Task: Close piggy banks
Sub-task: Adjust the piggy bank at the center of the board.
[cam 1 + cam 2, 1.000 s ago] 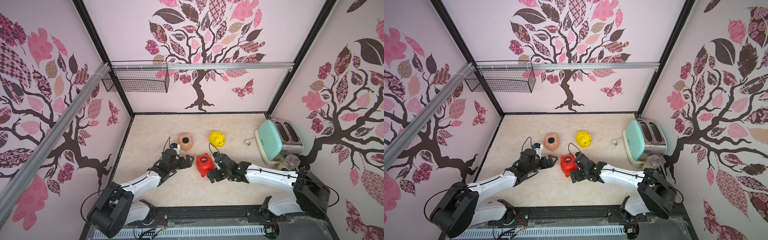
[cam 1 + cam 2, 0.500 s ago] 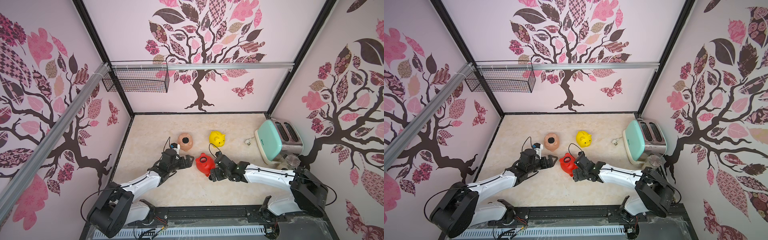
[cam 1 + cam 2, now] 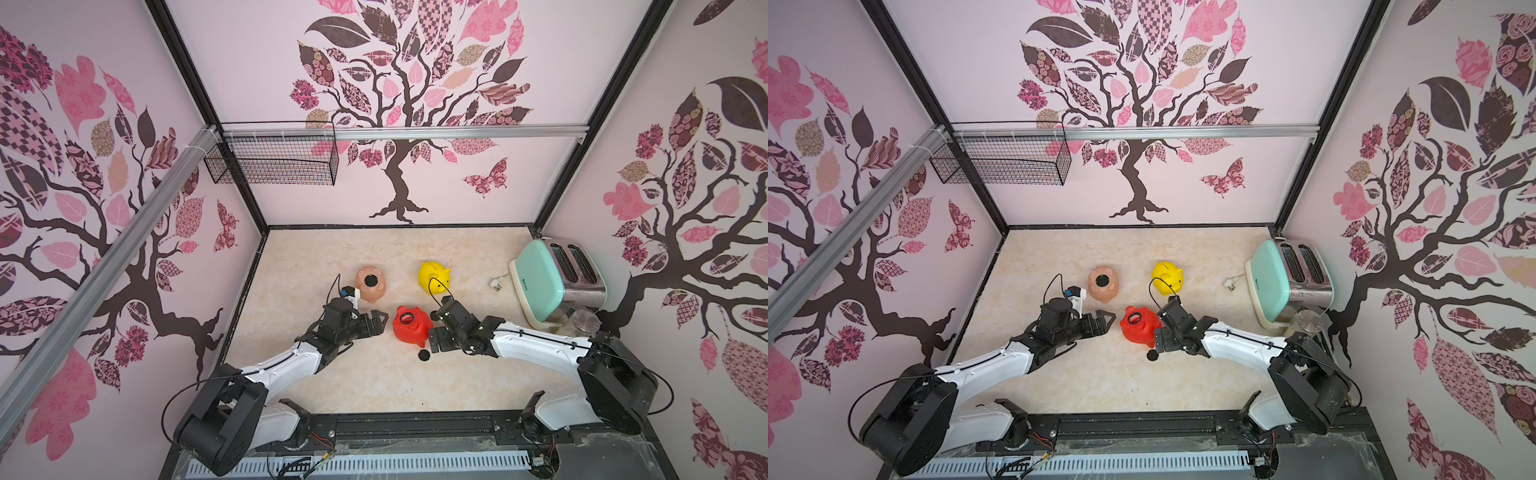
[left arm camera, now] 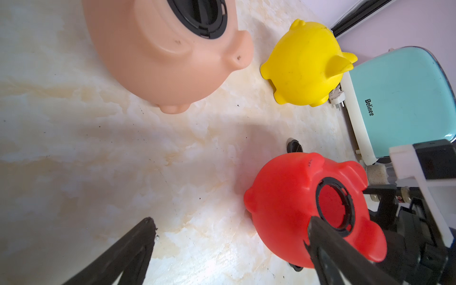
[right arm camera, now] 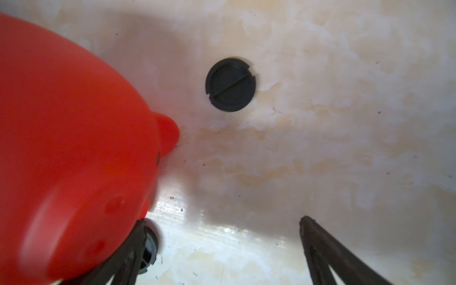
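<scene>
Marbled tabletop (image 3: 374, 382) bears a "Belinee" toaster (image 3: 540, 286), right of frame (left gripper (image 4: 230, 222) and right gripper (image 5: 222, 222) both gape empty).

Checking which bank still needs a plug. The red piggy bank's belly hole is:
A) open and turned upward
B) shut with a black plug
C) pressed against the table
A: the red piggy bank lies with its belly hole turned up and its red inside showing, while a black plug lies loose on the table beside it.
</scene>
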`<action>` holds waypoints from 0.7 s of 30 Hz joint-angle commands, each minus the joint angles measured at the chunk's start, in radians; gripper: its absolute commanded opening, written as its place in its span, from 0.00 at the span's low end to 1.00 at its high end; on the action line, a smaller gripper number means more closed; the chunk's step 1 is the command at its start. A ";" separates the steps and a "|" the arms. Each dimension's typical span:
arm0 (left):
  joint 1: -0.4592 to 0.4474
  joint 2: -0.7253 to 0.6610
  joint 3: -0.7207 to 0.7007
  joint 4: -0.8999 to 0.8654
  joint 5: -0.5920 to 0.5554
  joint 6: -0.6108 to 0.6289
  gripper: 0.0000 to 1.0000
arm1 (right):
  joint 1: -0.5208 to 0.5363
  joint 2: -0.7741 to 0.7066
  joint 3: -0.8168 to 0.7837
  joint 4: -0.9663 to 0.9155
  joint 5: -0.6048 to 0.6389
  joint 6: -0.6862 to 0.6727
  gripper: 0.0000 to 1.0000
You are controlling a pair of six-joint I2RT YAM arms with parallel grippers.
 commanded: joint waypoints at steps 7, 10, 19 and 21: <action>0.003 -0.043 -0.026 0.048 0.024 0.014 0.98 | -0.047 0.051 0.064 0.011 0.009 -0.028 0.99; 0.003 -0.043 -0.024 0.054 0.045 0.023 0.98 | -0.057 0.064 0.073 0.023 0.009 -0.033 1.00; 0.003 -0.058 -0.022 0.085 0.116 0.048 0.93 | -0.099 0.095 0.104 0.034 0.008 -0.043 0.99; 0.003 -0.058 -0.019 0.088 0.136 0.055 0.93 | -0.111 0.097 0.108 0.031 0.009 -0.045 1.00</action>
